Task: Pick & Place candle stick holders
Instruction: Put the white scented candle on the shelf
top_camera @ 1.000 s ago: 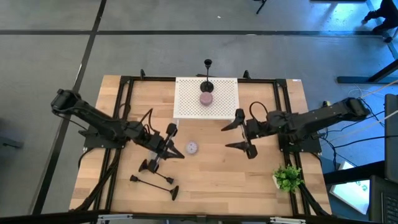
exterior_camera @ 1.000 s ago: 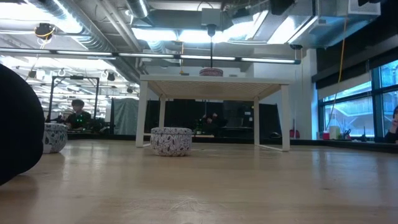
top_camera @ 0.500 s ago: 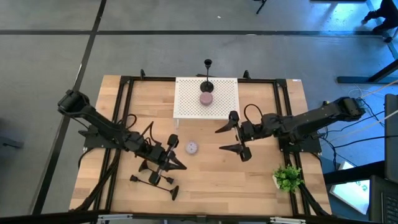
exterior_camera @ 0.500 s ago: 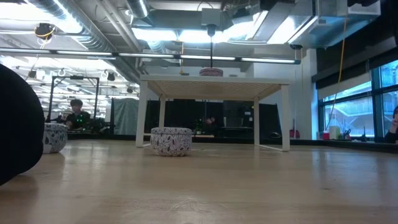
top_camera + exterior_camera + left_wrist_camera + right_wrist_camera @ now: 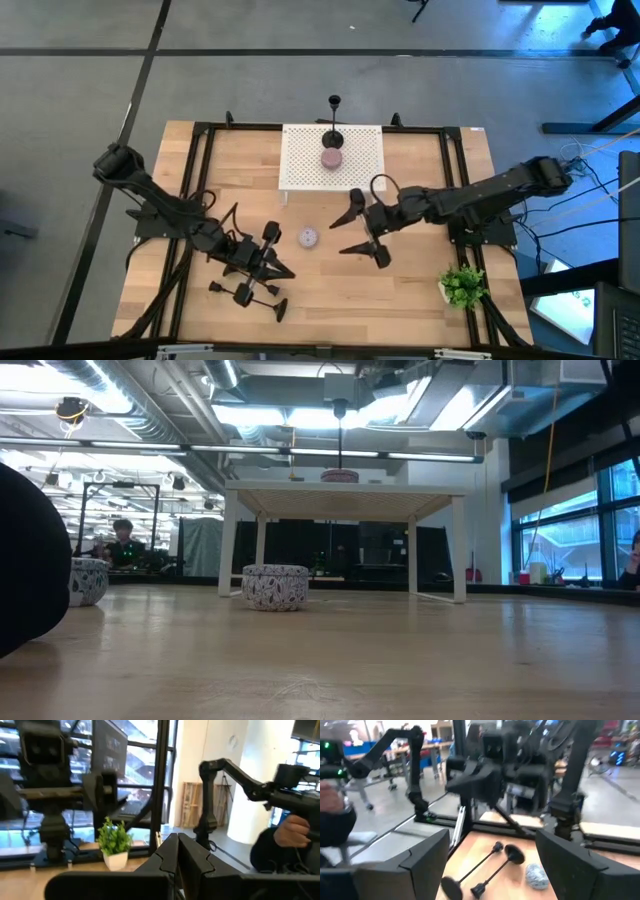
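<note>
One black candle stick holder (image 5: 333,122) stands upright on its round base on the white stand (image 5: 360,160) at the table's far side; it also shows in the low view (image 5: 339,435). Two more holders (image 5: 248,293) lie on their sides on the table near its front left, and they also show in the right wrist view (image 5: 485,867). My left gripper (image 5: 272,264) hovers over them with its fingers (image 5: 177,855) shut and level; I see nothing between them. My right gripper (image 5: 338,238) is wide open and empty, right of a speckled bowl (image 5: 308,237).
A pink round thing (image 5: 332,157) sits on the white stand beside the standing holder. A small green plant (image 5: 462,285) stands at the table's front right. A black frame (image 5: 200,140) runs along the table's edges. The speckled bowl lies between the two grippers.
My left gripper has moved toward the table's near edge, over the two lying holders. My right gripper has moved toward the table's left and a little nearer, toward the speckled bowl, staying open. The holders have kept their places.
</note>
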`<state>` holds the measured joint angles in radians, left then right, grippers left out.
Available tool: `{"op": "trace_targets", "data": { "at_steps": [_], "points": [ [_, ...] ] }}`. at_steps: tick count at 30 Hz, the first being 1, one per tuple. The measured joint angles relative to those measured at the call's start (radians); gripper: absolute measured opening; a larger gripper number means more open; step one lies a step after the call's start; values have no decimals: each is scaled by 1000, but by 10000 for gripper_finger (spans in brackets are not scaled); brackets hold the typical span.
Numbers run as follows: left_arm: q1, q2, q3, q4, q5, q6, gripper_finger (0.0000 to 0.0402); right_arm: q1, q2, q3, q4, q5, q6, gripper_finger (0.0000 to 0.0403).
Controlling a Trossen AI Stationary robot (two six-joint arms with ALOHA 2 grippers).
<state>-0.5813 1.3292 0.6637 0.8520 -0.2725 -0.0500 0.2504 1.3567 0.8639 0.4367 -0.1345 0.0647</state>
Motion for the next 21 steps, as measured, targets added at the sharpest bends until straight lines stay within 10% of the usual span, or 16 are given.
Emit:
{"op": "trace_targets", "data": {
  "at_steps": [21],
  "points": [
    [-132, -104, 12, -281, -213, -88, 5, 9, 102, 111, -176, -81, 0, 300]
  ]
}}
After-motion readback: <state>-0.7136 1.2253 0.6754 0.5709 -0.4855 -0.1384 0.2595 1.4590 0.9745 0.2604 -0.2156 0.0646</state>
